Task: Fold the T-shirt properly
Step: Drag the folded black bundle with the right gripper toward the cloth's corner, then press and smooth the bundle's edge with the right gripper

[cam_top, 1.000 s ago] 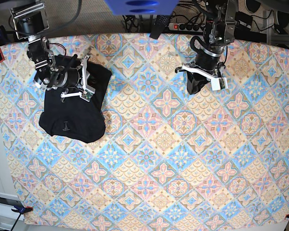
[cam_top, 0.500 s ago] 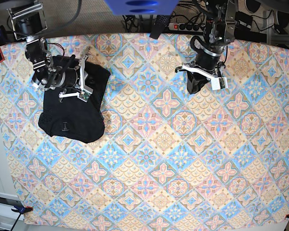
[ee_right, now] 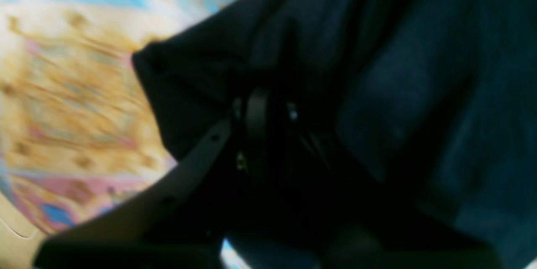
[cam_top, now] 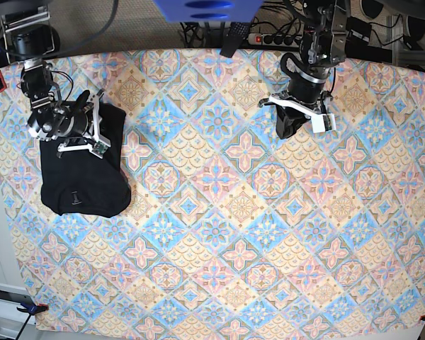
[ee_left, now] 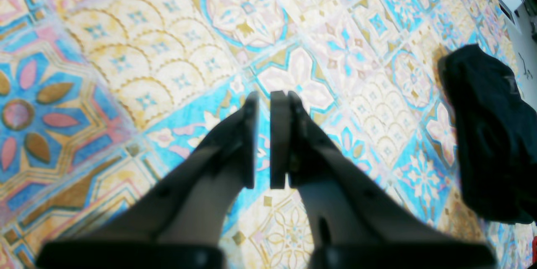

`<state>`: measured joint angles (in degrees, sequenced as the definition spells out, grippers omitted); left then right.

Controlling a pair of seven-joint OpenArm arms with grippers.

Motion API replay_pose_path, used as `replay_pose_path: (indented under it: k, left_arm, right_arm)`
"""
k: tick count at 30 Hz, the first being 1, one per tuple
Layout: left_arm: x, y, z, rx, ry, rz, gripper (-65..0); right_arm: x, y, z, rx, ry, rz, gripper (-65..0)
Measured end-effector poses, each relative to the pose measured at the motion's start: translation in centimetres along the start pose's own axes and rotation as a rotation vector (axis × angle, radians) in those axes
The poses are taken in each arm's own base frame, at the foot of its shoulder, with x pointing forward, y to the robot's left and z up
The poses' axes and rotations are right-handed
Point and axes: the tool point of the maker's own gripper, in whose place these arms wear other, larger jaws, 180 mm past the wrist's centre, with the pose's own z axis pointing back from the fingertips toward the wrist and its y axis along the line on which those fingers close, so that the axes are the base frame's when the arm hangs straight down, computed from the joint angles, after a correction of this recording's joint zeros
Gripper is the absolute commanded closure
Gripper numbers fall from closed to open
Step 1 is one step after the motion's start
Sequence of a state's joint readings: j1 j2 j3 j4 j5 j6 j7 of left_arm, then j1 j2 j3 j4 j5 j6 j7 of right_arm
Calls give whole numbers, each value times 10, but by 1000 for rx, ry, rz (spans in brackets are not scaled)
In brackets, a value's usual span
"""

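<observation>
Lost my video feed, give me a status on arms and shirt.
Right gripper shut on the T-shirt, at its top edge. Left gripper shut, empty, over bare patterned tablecloth. T-shirt bundled at tablecloth's far left. Nothing in the way.

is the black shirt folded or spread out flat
Folded. The T-shirt lies as a compact dark bundle with no sleeves spread, near the patterned cloth's edge, the right gripper on its top.

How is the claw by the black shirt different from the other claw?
The right claw sits on the shirt at the table's edge; the left claw hangs over bare patterned cloth, far from the shirt. The right claw has black fabric bunched around it; the left claw holds nothing. Both are shut.
</observation>
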<state>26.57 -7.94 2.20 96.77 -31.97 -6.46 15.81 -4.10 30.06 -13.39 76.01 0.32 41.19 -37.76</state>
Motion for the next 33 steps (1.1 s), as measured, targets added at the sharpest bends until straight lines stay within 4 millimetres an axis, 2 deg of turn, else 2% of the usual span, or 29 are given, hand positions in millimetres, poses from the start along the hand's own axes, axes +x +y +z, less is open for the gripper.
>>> replay_pose_path:
  k: [8, 12, 16, 22, 27, 28, 33]
  left_arm:
    - [-1, 0, 0, 0, 2, 1, -27]
    - [-1, 0, 0, 0, 2, 1, -27]
    - [0, 0, 0, -1, 1, 1, -27]
    - [0, -1, 0, -2, -1, 3, -27]
    - [-1, -2, -1, -4, -1, 6, -27]
    - [0, -2, -1, -2, -1, 5, -27]
    - [1, -2, -1, -4, -5, 5, -27]
  right_arm:
    - [-4, -3, 3, -14, 18, 5, -48]
    - [-3, -7, 14, -68, 80, 82, -48]
    - [0, 4, 22, -67, 76, 115, -47]
    - [-1, 18, 17, -45, 79, 105, -47]
    - [30, 48, 0, 12, -15, 50, -47]
    - [31, 54, -4, 28, -20, 37, -47]
    - [34, 58, -8, 48, -42, 28, -47]
